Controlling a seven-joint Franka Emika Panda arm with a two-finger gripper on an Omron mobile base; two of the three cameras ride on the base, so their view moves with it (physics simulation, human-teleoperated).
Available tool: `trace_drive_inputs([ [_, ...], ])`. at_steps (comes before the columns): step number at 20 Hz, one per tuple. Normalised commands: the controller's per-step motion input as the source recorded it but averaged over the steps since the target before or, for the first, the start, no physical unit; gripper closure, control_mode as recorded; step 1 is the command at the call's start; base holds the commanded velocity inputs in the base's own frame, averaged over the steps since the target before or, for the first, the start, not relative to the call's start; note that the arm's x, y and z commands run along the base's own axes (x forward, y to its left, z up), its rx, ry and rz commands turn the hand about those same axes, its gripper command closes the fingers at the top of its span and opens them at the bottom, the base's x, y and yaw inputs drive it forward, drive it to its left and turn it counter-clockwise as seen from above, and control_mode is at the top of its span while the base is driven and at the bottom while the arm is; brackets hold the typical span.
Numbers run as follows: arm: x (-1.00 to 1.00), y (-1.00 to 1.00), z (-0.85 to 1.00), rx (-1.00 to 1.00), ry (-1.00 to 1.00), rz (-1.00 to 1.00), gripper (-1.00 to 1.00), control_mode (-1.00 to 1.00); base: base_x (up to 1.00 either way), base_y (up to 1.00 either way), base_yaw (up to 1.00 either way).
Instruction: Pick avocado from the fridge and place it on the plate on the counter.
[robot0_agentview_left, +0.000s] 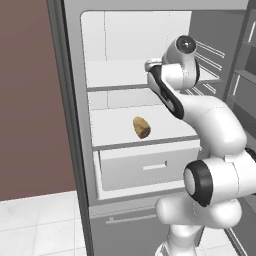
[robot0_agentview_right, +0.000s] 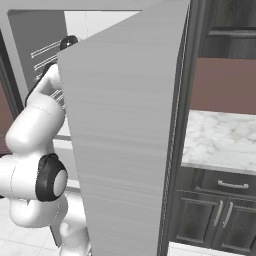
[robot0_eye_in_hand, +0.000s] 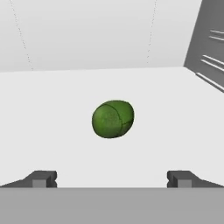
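Hand view: avocado (robot0_eye_in_hand: 113, 119) lies at twelve o'clock of the fingers (robot0_eye_in_hand: 43, 178), centred for a grasp. They stand wide apart, holding nothing, to straddle it on the fridge (robot0_agentview_left: 75, 125) shelf.

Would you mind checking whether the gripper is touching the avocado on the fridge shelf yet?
Apart. In the hand view the avocado lies on the white shelf ahead of the open gripper, with bare shelf showing between it and both fingertips.

Left base view: arm's wrist and upper link block the right part of the fridge (robot0_agentview_left: 75, 100) shelves. Right base view: open fridge door (robot0_agentview_right: 125, 140) hides most of the interior and the gripper; surface (robot0_agentview_right: 220, 137) cut off at right edge. Hand view: tool (robot0_eye_in_hand: 112, 179) fingertips partly cut off at bottom.
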Motion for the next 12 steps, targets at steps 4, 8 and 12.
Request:
trace_drive_inputs([
  [4, 0.42, 0.00, -0.13, 0.00, 0.02, 0.00, -1.00, -1.00, 0.00, 0.00, 0.00],
  [8, 0.32, 0.00, -0.07, 0.00, 0.00, 0.00, -1.00, -1.00, 0.00, 0.00, 0.00],
  [12, 0.25, -0.02, -0.06, 0.00, 0.00, 0.00, -1.00, -1.00, 0.00, 0.00, 0.00],
])
